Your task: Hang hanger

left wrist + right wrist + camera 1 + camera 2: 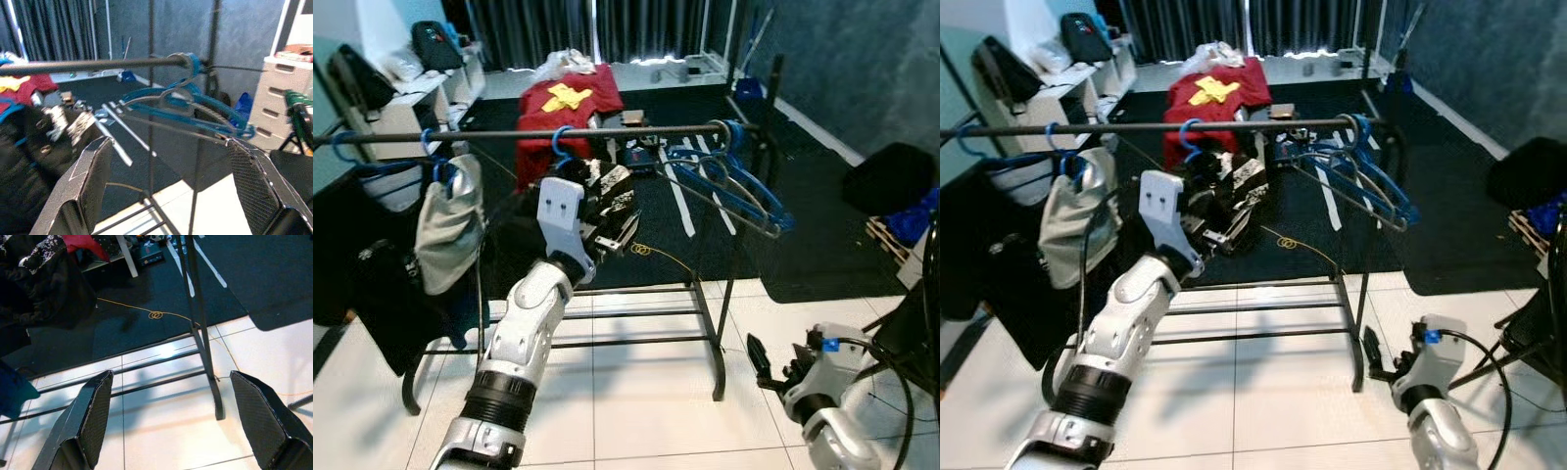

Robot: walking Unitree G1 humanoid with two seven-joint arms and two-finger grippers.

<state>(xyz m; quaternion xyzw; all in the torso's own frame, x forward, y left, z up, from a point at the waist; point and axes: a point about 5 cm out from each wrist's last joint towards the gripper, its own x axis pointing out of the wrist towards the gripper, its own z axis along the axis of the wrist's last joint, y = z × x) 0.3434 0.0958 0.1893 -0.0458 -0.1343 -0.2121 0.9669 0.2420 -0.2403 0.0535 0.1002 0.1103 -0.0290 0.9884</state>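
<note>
Several blue hangers (736,181) hang bunched at right end of rack rail (636,131). Left gripper (607,230) raised just below rail, jaws wide, empty. Right gripper (759,360) low over tiled floor (636,411), jaws wide, empty.

The left claw (619,233) partly hides the black garment (597,191) behind it; the rail (372,139) is cut off at the picture's left edge.
</note>
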